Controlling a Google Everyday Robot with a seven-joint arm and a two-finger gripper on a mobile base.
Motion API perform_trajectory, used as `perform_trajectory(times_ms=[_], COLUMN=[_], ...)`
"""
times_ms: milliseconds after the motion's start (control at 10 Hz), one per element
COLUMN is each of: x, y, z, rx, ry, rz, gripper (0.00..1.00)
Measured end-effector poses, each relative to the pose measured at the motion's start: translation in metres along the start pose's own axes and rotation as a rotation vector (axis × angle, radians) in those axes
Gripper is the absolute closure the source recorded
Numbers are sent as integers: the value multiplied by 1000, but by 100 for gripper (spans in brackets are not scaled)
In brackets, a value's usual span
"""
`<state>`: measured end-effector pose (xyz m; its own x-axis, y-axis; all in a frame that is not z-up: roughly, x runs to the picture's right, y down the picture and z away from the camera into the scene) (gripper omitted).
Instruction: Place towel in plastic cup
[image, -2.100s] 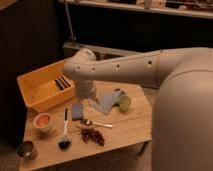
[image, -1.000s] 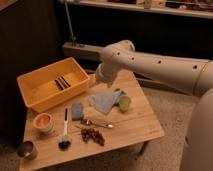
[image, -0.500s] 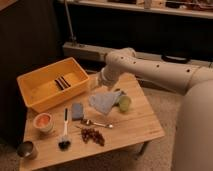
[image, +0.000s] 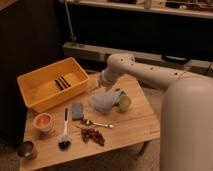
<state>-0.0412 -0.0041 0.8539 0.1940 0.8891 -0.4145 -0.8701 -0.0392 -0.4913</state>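
On the wooden bench (image: 135, 127) the towel (image: 103, 101) lies crumpled near the middle, its right edge touching the plastic cup (image: 124, 103), which stands upright just beside it. A yellow bin (image: 35, 92) fills the back left corner, with dark sticks (image: 62, 82) inside. In front of the towel are a grey-blue block (image: 77, 110), a spoon (image: 96, 123), a dark red cluster (image: 92, 135) and a brush (image: 64, 131). An orange-lined bowl (image: 43, 121) and a metal cup (image: 26, 149) sit at the left. The white arm (image: 145, 75) reaches in from the right. Its hand (image: 95, 86) hangs between the bin and the towel's back edge, spread wide and holding nothing.
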Motion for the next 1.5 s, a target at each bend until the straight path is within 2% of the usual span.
perform_trajectory(times_ms=[100,200,300,400,600,1100,1500], x=[-5,-11,-13,-13,-13,9,33], y=[-5,-8,-8,-12,-27,-62,-76], z=[12,29,37,42,51,50,64], rx=[-4,15,49,103,185,238,233], ry=[18,58,81,106,139,154,152], rz=[-3,-5,-2,8,30,83,99], gripper=[35,35,35,35,35,35,35])
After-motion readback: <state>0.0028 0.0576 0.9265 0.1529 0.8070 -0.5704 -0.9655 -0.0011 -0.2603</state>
